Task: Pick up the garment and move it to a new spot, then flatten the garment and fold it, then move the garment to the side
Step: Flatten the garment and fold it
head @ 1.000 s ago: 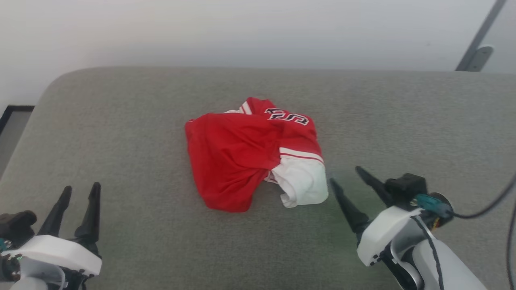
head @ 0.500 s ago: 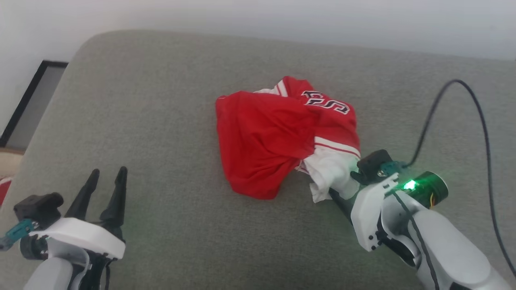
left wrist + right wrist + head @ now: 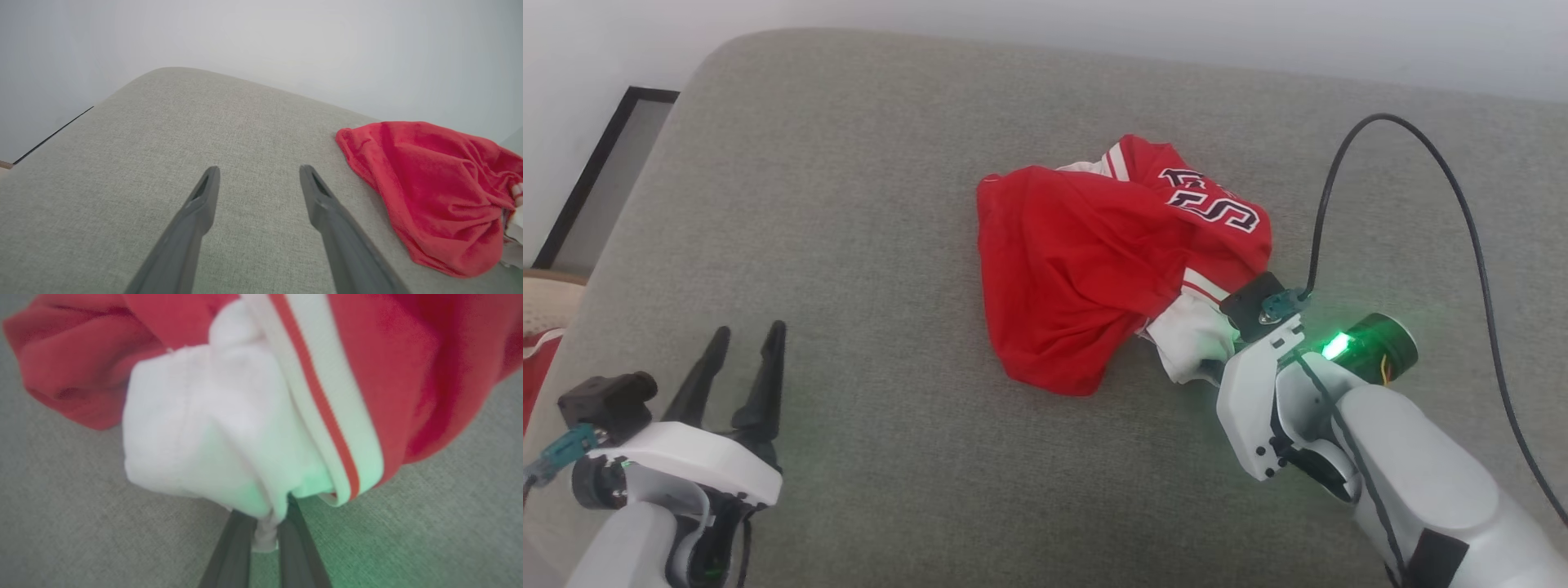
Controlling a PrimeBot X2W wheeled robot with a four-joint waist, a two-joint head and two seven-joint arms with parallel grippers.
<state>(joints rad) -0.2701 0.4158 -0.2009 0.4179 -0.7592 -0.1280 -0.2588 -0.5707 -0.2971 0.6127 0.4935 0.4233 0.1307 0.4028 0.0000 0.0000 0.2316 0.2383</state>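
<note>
While the left gripper (image 3: pixel 749 333) hangs over the near part of the grey cushion (image 3: pixel 849 204), fingers spread wide and empty, the right gripper (image 3: pixel 265 535) is pinched tight on the white sleeve of the garment (image 3: pixel 1078 278). Crumpled in a red heap mid-cushion, it shows striped trim and black-and-white lettering on its far side. A black cable (image 3: pixel 1462 196) arcs beyond toward the pale wall (image 3: pixel 1094 24).

Soft, even daylight lit the scene brightly, without glare, and shadows under the garment (image 3: pixel 1086 278) were faint. A green lamp (image 3: pixel 1335 347) on the right wrist glowed vividly. It tinted the grey cushion (image 3: pixel 849 204) nearby and the white sleeve (image 3: pixel 212 428) in the right wrist view, which was blurred throughout. The left wrist view bowed the cushion's far edge and washed out the wall (image 3: pixel 286 41).
</note>
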